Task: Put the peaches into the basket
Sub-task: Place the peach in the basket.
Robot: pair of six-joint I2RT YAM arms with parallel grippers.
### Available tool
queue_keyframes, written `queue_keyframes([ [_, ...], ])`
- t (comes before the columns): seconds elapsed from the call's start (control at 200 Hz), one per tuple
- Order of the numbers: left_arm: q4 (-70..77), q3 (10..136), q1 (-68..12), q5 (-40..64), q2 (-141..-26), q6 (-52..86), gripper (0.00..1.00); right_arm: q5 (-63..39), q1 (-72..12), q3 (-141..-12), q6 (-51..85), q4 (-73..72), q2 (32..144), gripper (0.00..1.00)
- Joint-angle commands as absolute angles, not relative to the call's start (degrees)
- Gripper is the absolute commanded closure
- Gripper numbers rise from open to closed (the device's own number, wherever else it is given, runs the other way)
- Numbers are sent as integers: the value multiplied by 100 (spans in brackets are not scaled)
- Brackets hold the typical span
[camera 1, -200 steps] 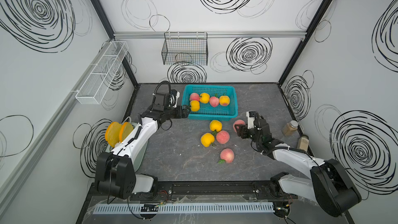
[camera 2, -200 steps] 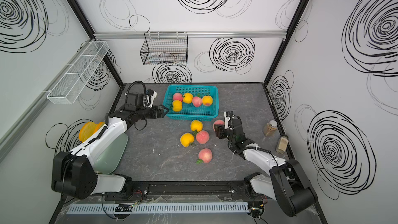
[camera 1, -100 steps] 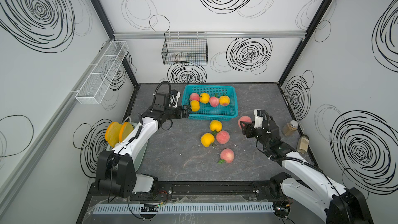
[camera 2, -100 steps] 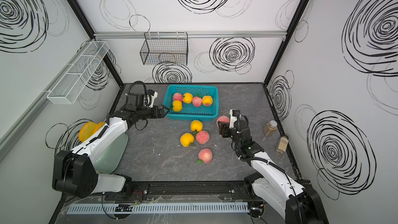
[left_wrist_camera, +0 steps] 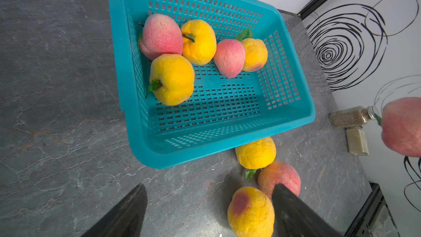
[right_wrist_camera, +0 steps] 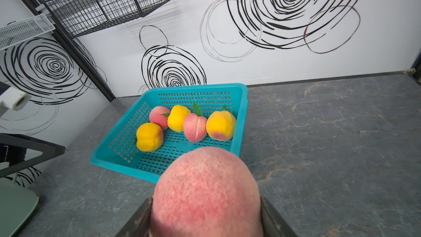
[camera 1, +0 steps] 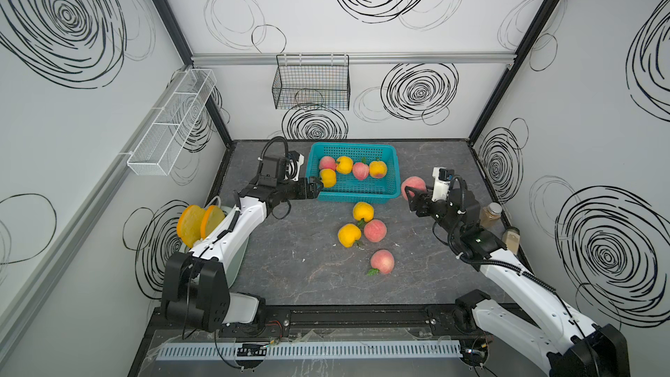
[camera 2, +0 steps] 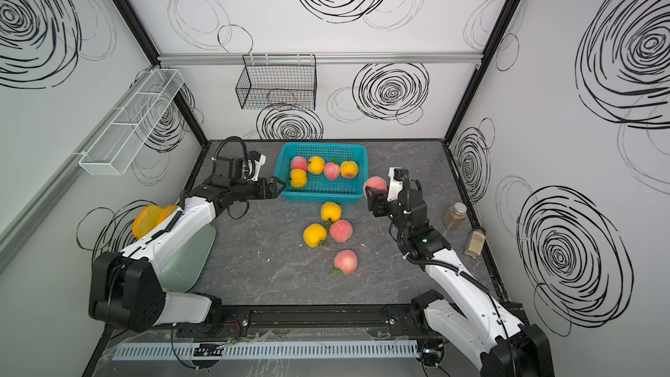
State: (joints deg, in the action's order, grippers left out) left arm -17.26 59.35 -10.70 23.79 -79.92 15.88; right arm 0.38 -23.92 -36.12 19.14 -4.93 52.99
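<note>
The teal basket [camera 1: 355, 198] [camera 2: 322, 198] stands at the back middle with several peaches inside, pink [camera 1: 360, 170] and yellow [left_wrist_camera: 172, 78]. Several more lie on the table in front of it, among them a yellow one [camera 1: 363, 211] and a pink one [camera 1: 382, 262]. My right gripper [camera 1: 413, 195] is shut on a pink peach [camera 1: 413, 186] [right_wrist_camera: 206, 192], held in the air just right of the basket's near right corner. My left gripper [camera 1: 315, 187] [left_wrist_camera: 209, 201] hovers open and empty at the basket's near left corner.
Two spice jars [camera 1: 490, 213] [camera 1: 510, 240] stand by the right wall. A green plate [camera 2: 188, 259] and yellow bread slices [camera 1: 195, 223] sit at the left under my left arm. A black wire basket [camera 1: 311, 85] and a white mesh rack [camera 1: 170, 128] hang on the walls.
My right gripper has lifted the pink peach nearly straight up. The left arm has not moved.
</note>
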Motion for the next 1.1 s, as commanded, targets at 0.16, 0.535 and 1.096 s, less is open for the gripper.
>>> queue_keyframes([
  [0.16,-1447,5854,-1002,2496,-8057,1620,11,-643,-2513,-4671,1724,-624,6330,100],
  [0.535,-1409,5825,-995,2633,-7957,1697,10,-944,-2816,-6295,1780,-204,8083,100],
  [1.096,-1391,5621,-1276,2681,-7718,1768,10,-818,-3340,-9367,1778,647,11833,100],
])
